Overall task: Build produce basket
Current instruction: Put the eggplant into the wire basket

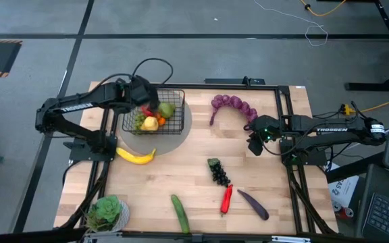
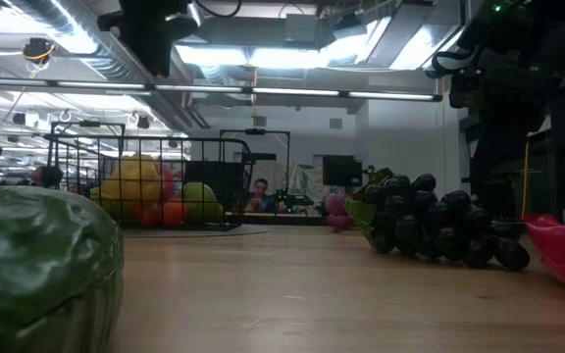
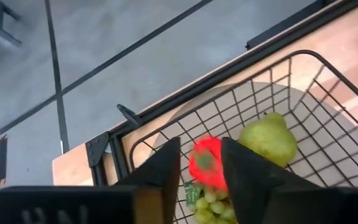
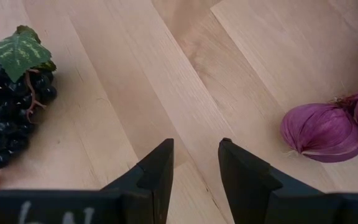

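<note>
The black wire basket (image 1: pixel 152 112) stands on a round grey mat at the table's far left. It holds a red pepper (image 3: pixel 206 163), a green pear (image 3: pixel 268 138), green grapes (image 3: pixel 211 203), a lemon and an orange. My left gripper (image 1: pixel 142 94) hangs open above the basket's far left part, with the pepper seen below between its fingers (image 3: pixel 202 167). My right gripper (image 1: pixel 255 140) is open and empty over bare wood at the right, between the dark grapes (image 4: pixel 11 121) and the purple bunch (image 4: pixel 323 132).
On the table lie a banana (image 1: pixel 136 156) near the basket, the purple bunch (image 1: pixel 234 106), dark grapes (image 1: pixel 218 171), a red chili (image 1: pixel 226 198), an eggplant (image 1: pixel 253 204), a cucumber (image 1: pixel 179 212) and a leafy green piece (image 1: pixel 107 212) at the near left.
</note>
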